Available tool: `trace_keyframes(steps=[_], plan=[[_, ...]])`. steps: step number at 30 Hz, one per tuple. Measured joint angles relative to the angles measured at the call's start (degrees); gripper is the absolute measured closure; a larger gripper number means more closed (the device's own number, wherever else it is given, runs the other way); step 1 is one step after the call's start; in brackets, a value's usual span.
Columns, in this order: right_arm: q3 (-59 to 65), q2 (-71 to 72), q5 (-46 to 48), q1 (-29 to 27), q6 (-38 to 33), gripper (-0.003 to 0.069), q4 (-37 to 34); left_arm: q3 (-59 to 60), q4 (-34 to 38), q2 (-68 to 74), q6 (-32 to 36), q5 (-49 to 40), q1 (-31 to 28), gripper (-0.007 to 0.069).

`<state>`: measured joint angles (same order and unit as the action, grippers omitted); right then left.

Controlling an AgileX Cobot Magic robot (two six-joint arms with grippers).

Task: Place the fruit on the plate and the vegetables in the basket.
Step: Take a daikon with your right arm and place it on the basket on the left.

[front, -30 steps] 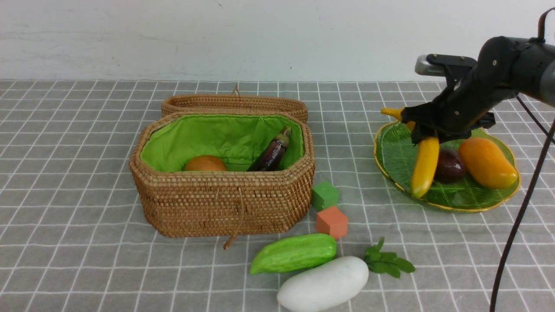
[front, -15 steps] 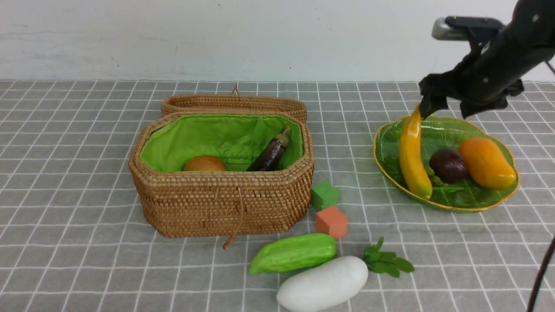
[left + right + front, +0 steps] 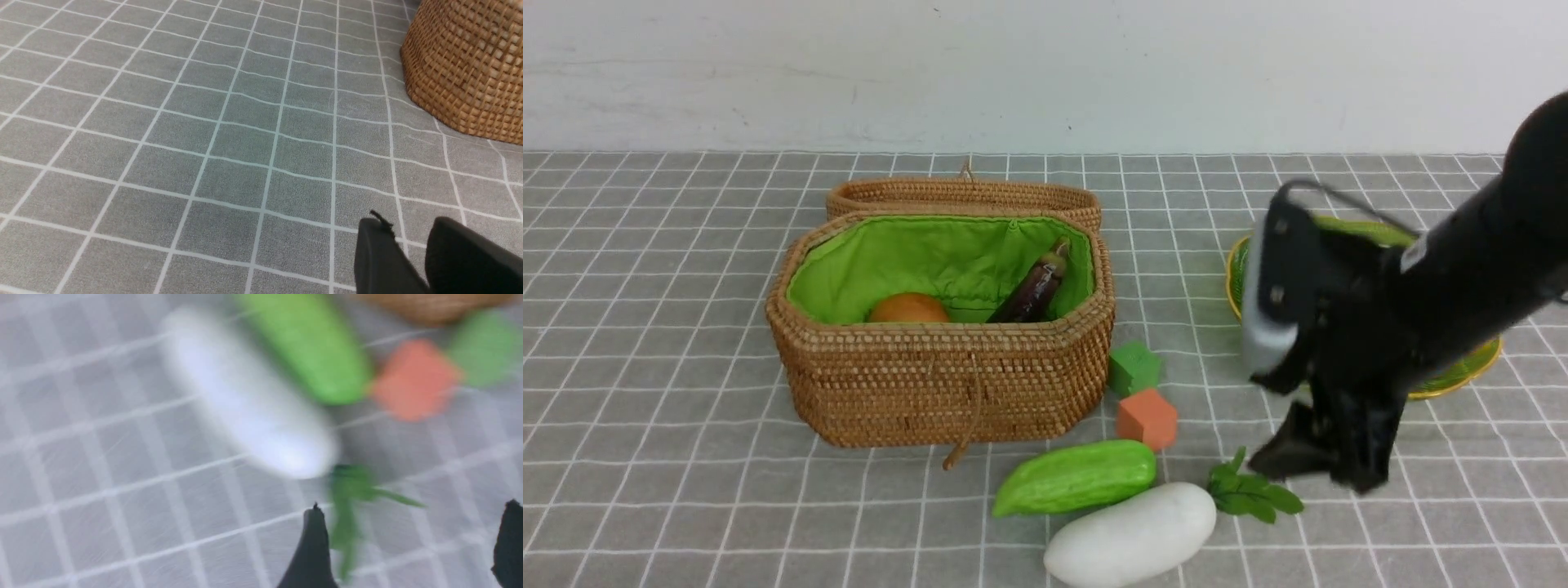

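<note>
Your right gripper hangs low over the grey checked tablecloth, jaws spread wide and holding nothing. The right wrist view settles that: its two dark fingertips stand well apart, with only cloth and the blurred green leafy bunch in the gap. From the front, the leafy bunch lies just beside the gripper at about 8 o'clock, not touched. Further out at 8 o'clock is the white gourd, its end close to the bunch, and the ridged green gourd lies against it at 9 o'clock. The orange cube and green cube sit at 10 o'clock. The wrist camera shows these same pieces only as smears. Only the front view shows inside the basket, far out at 10 o'clock: the orange-brown tuber and the purple eggplant lie on the green lining, with the lid folded back behind. The plate is at 1 o'clock. Your right arm covers most of it, so the fruit cannot be seen. Your left gripper shows only in its own wrist view, with a narrow gap between its tips and nothing in it. It sits over bare cloth, well apart from the basket wall.
</note>
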<state>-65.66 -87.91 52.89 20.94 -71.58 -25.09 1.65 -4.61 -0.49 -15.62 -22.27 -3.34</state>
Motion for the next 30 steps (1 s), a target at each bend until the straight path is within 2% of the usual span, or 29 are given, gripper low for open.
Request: trace_keyframes(steps=[2,4,6,10,17,19,20,23,27,30], plan=[[1.1,-0.27,-0.69,2.97,-1.97,0.0106,0.0,0.0,0.0,0.0,0.0,0.0,0.0,0.0445],[1.18,-1.48,-4.21,8.55,-3.18,0.0107,1.04,0.0,0.0,0.0,0.0,0.0,0.0,0.0444],[1.18,-2.15,-6.12,10.55,-3.18,0.0107,2.08,0.0,0.0,0.0,0.0,0.0,0.0,0.0442],[1.18,-7.91,-10.74,14.91,-2.12,0.0107,8.96,0.0,0.0,0.0,0.0,0.0,0.0,0.0439],[1.18,-15.67,-12.94,15.27,2.97,0.0109,15.24,0.0,0.0,0.0,0.0,0.0,0.0,0.0432],[1.18,-16.72,-12.91,15.27,4.49,0.013,16.27,0.0,0.0,0.0,0.0,0.0,0.0,0.0429],[0.96,-16.94,-11.9,15.27,5.45,0.0163,16.39,0.0,0.0,0.0,0.0,0.0,0.0,0.0428],[-0.64,-16.76,-6.55,15.27,6.4,0.0163,15.4,0.0,0.0,0.0,0.0,0.0,0.0,0.0426],[-9.1,-14.55,5.31,15.27,6.61,0.0163,7.59,0.0,0.0,0.0,0.0,0.0,0.0,0.0421],[-15.73,-13.87,8.3,15.22,6.61,0.0163,3.55,0.0,0.0,0.0,0.0,0.0,0.0,0.0421]])
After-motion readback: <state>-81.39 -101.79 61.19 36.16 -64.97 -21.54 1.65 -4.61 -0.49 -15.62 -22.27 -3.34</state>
